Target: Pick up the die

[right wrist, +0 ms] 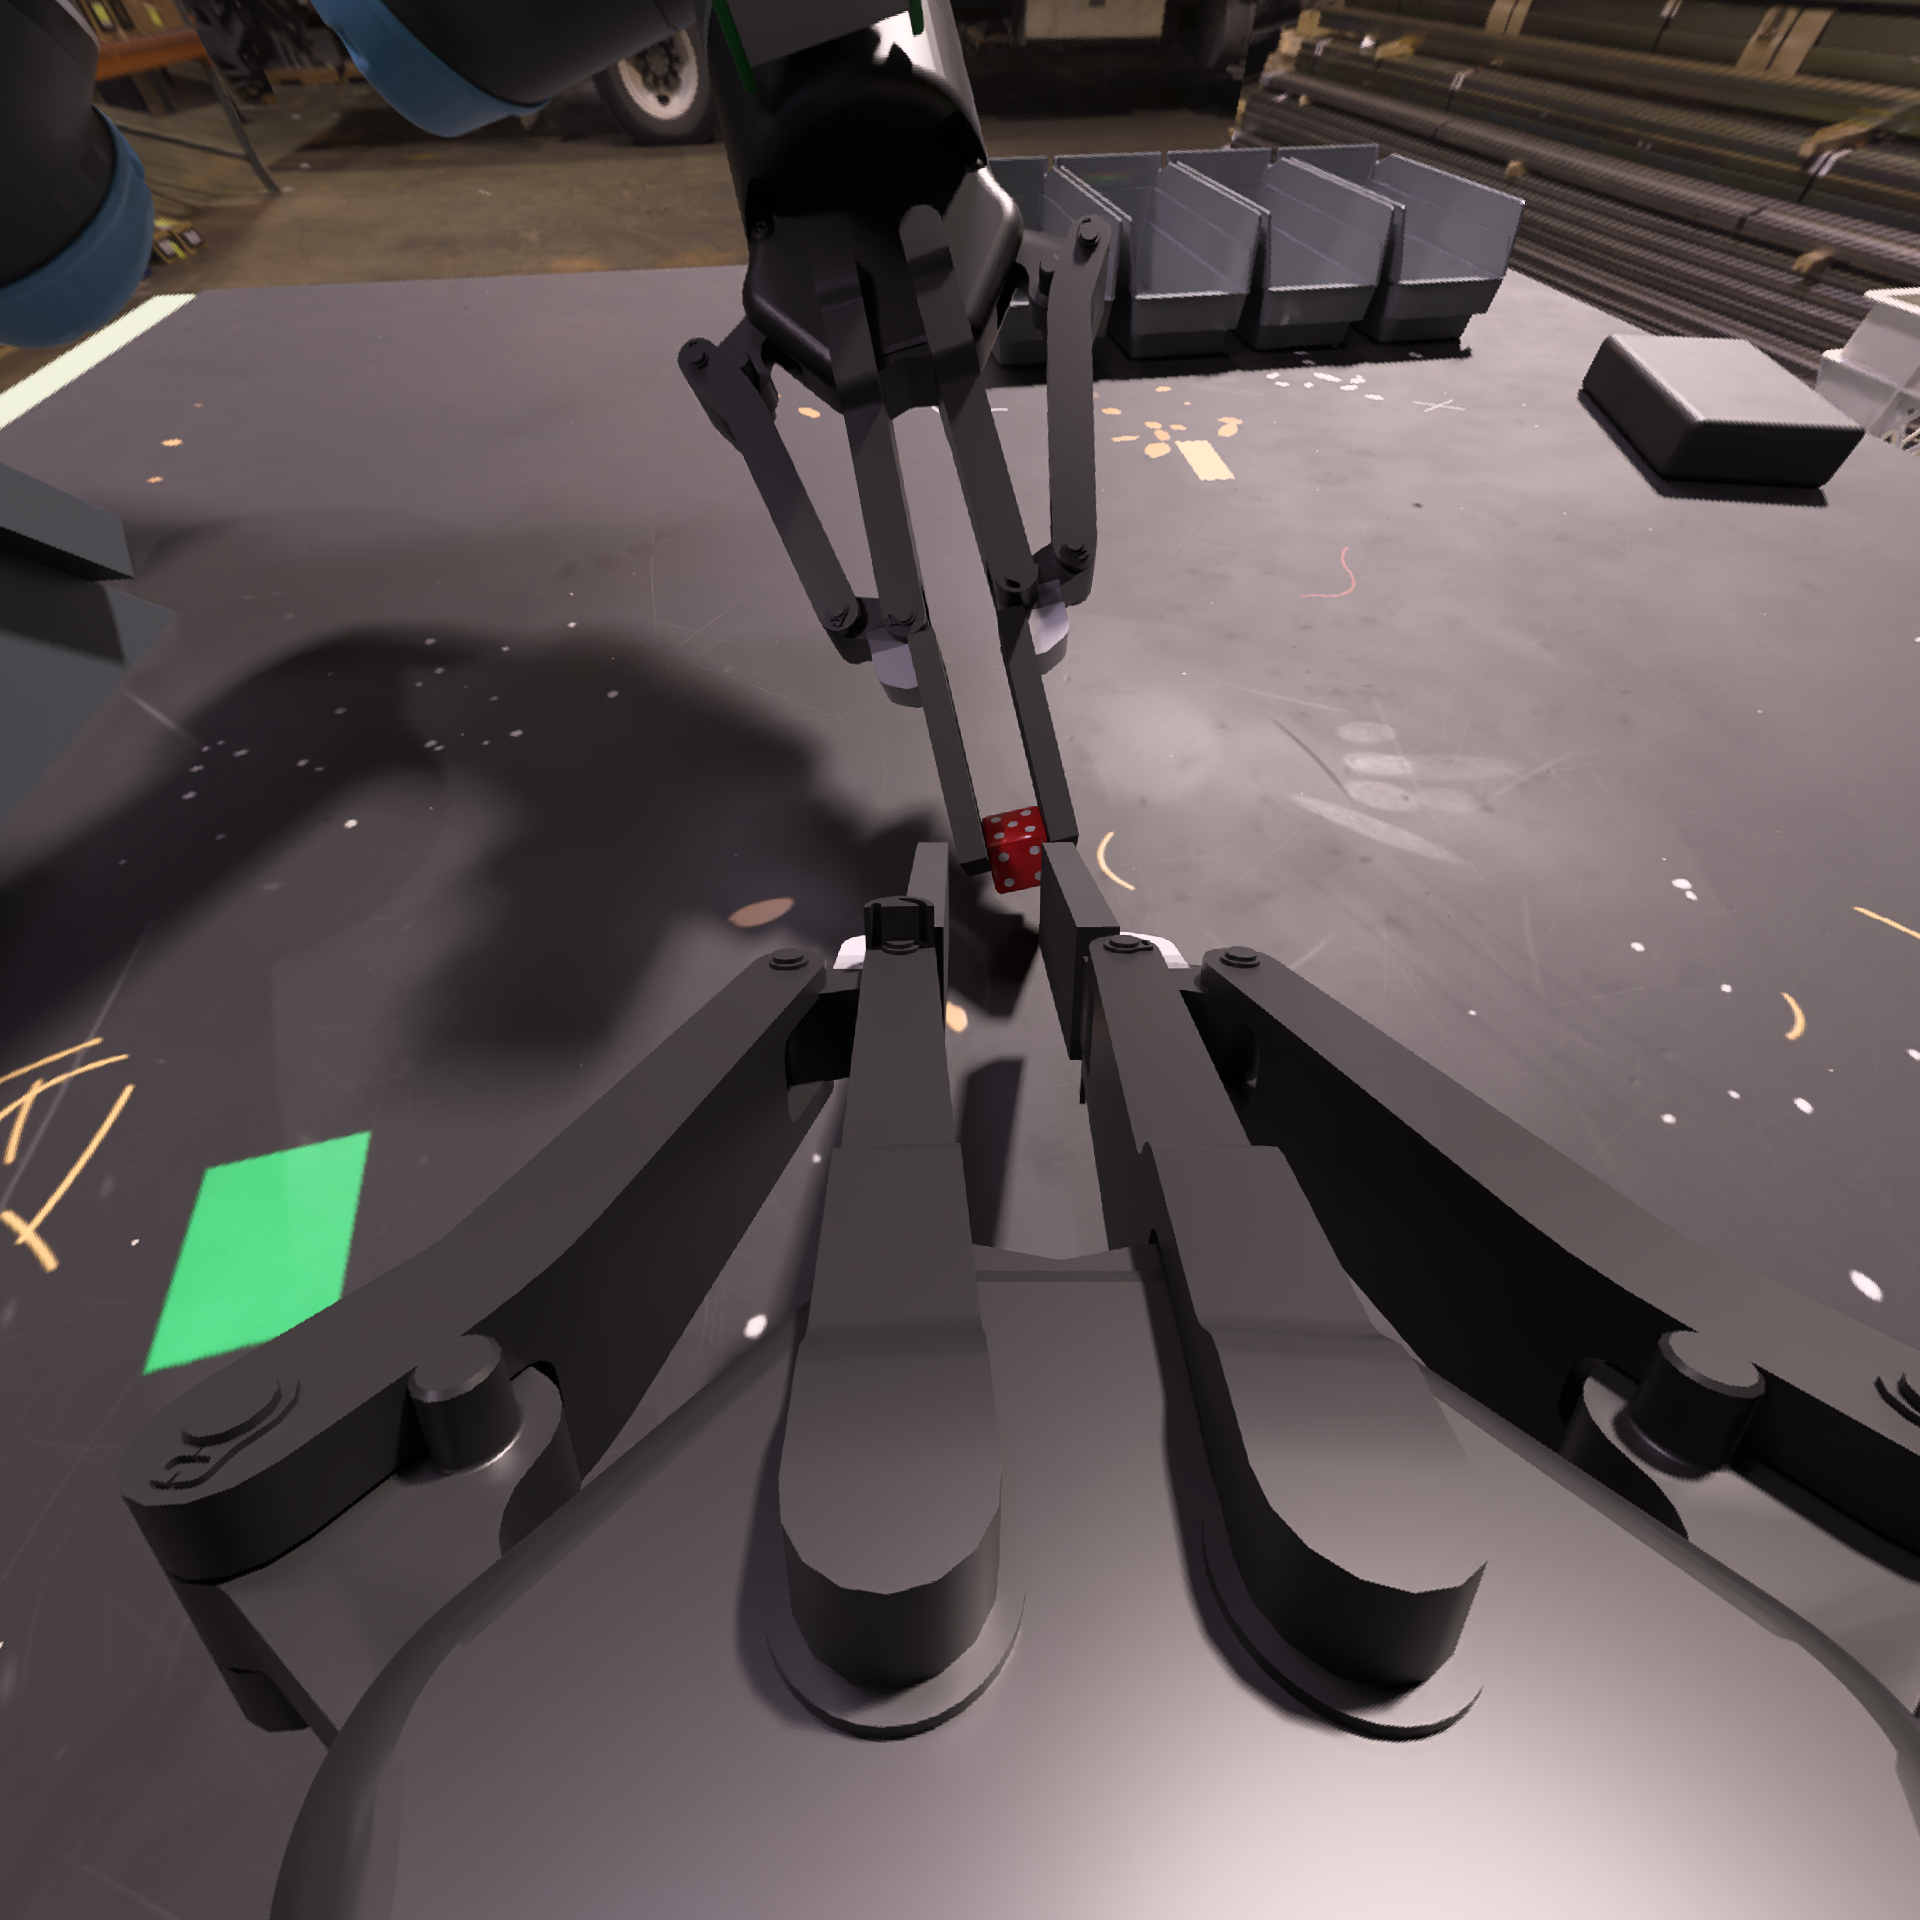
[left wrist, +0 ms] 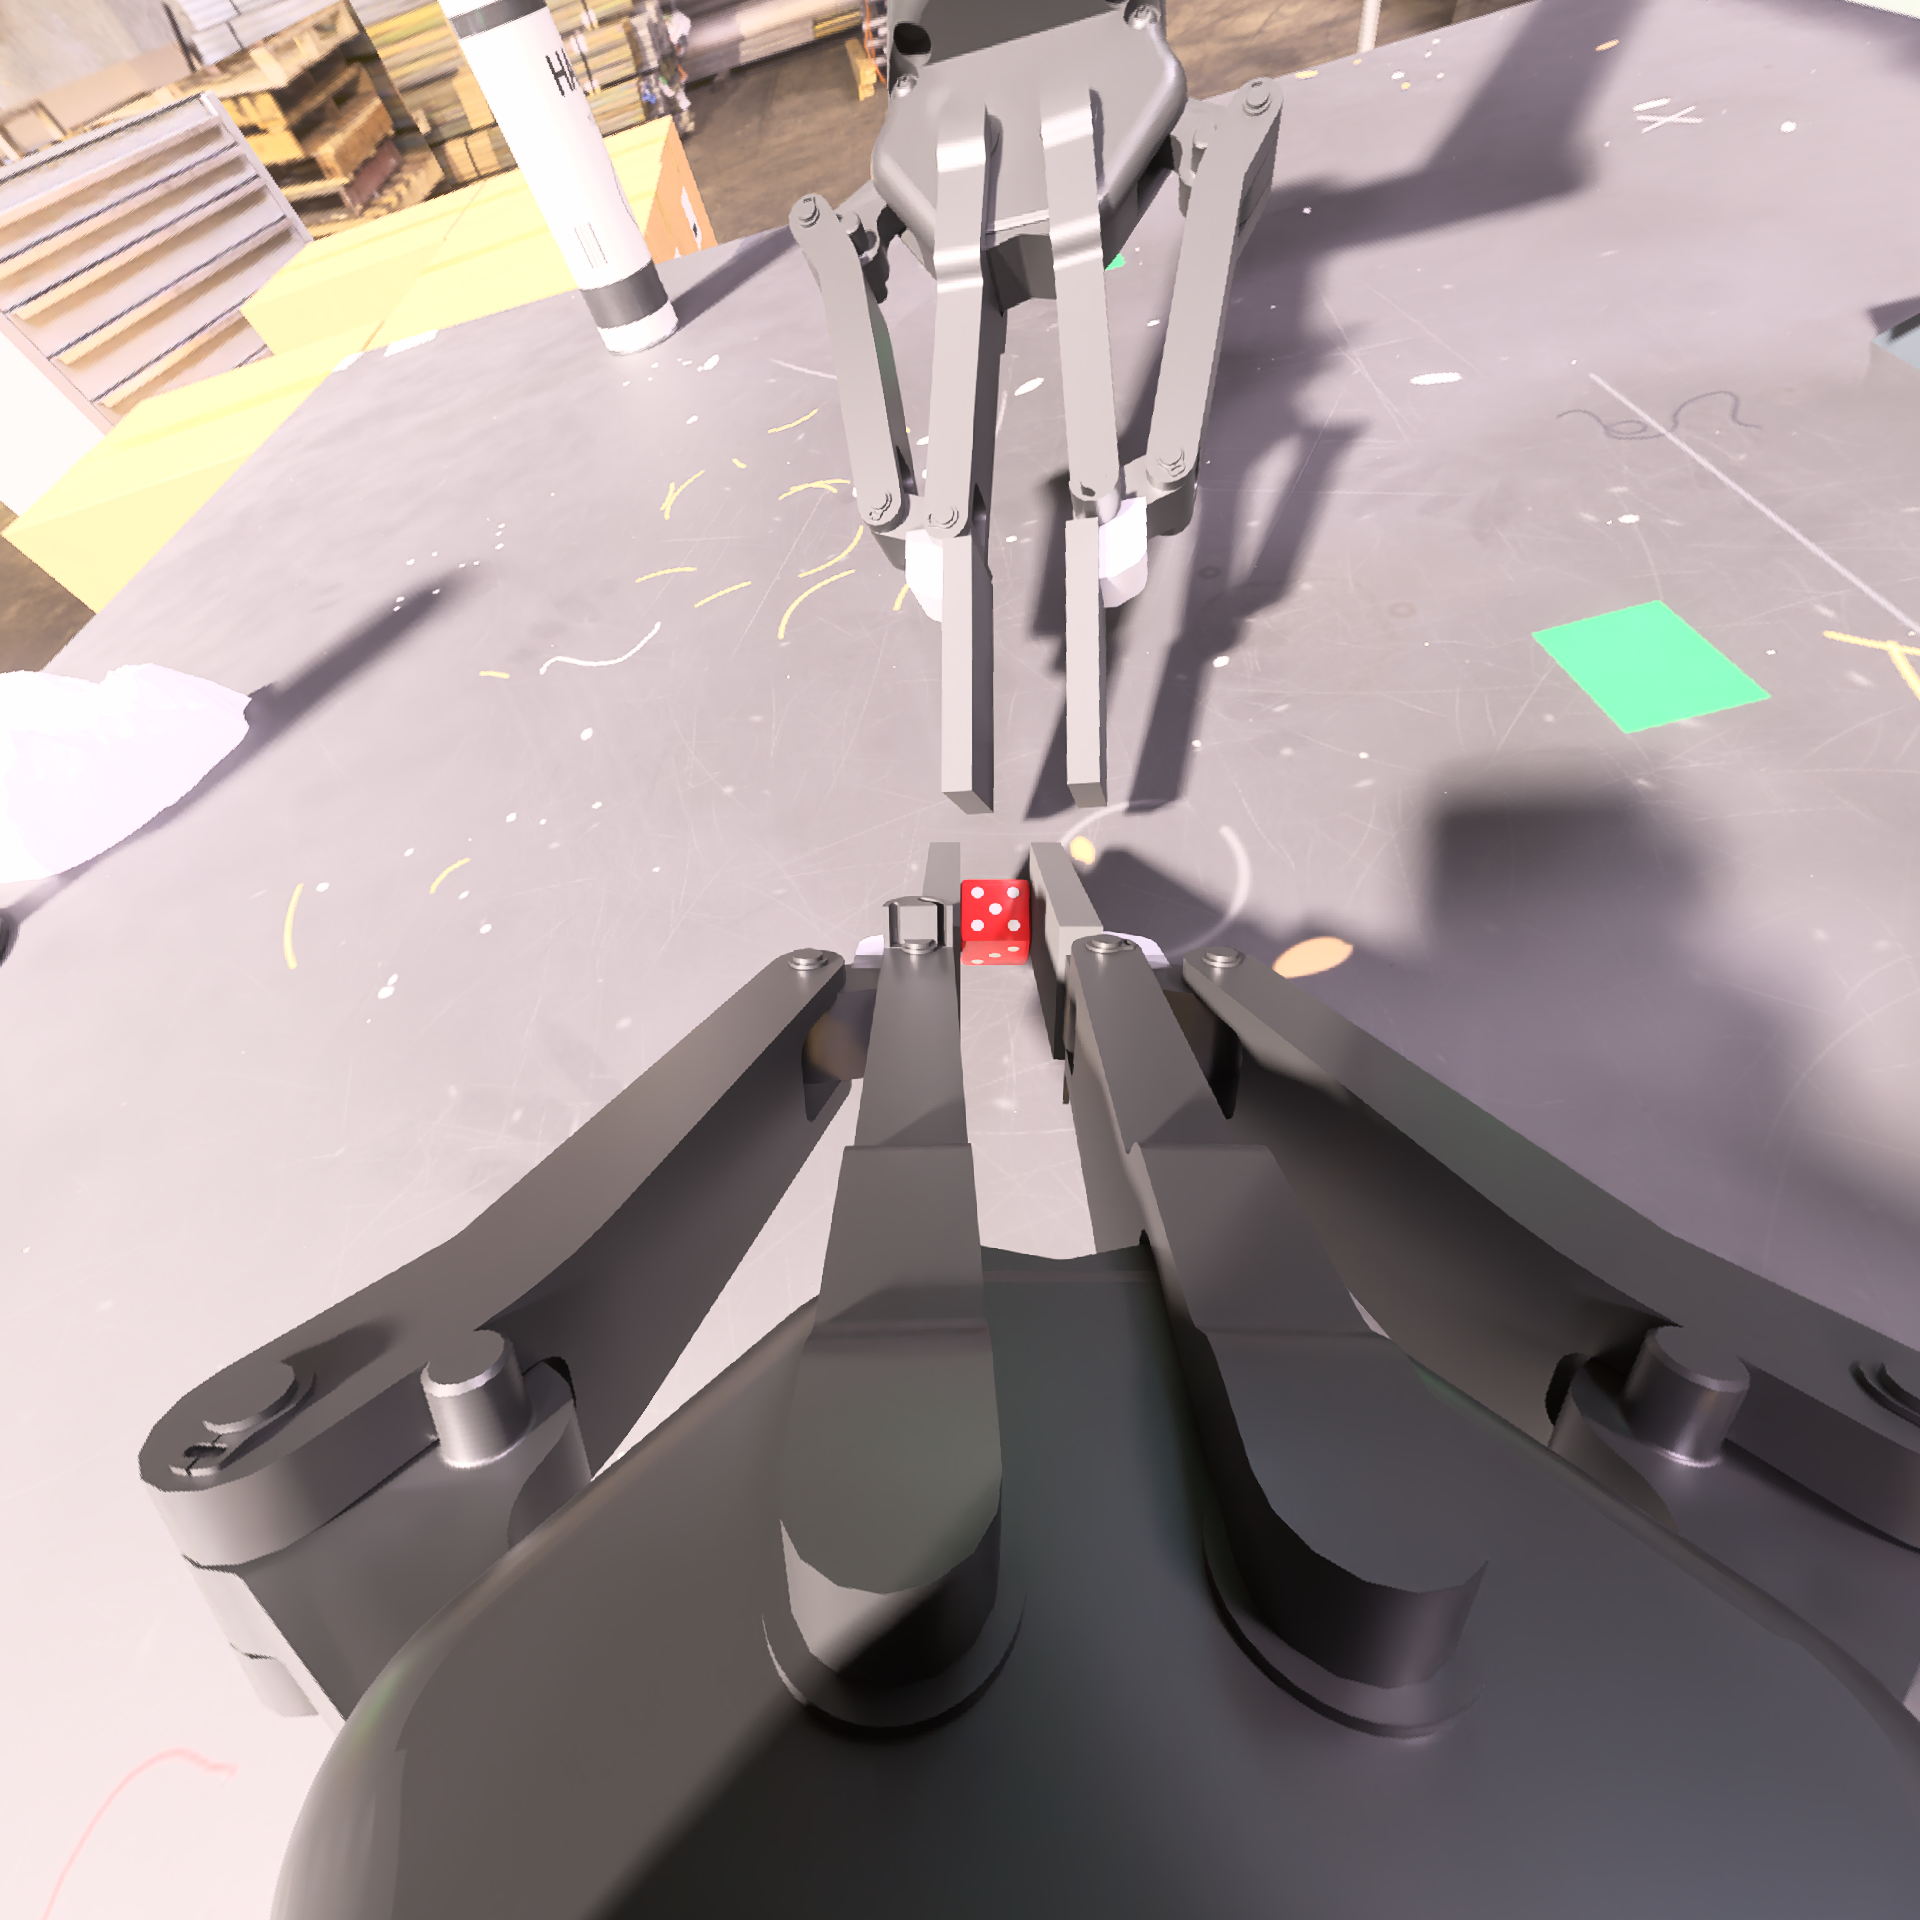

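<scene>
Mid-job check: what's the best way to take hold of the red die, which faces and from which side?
Grip the red die on its two opposite side faces, coming from above along the fingers' line. It is a small cube with flat parallel sides, sitting between the left gripper fingers, which already bracket those faces. The right gripper hangs nearby, holding nothing.

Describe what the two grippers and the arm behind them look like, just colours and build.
Both the left gripper and right gripper are grey metal: a broad rounded body, two flat bar fingers with square tips, thin outer links joined by round pins, and whitish blocks at the knuckles. The arm behind the left one is black with blue bands. No cables show.
</scene>
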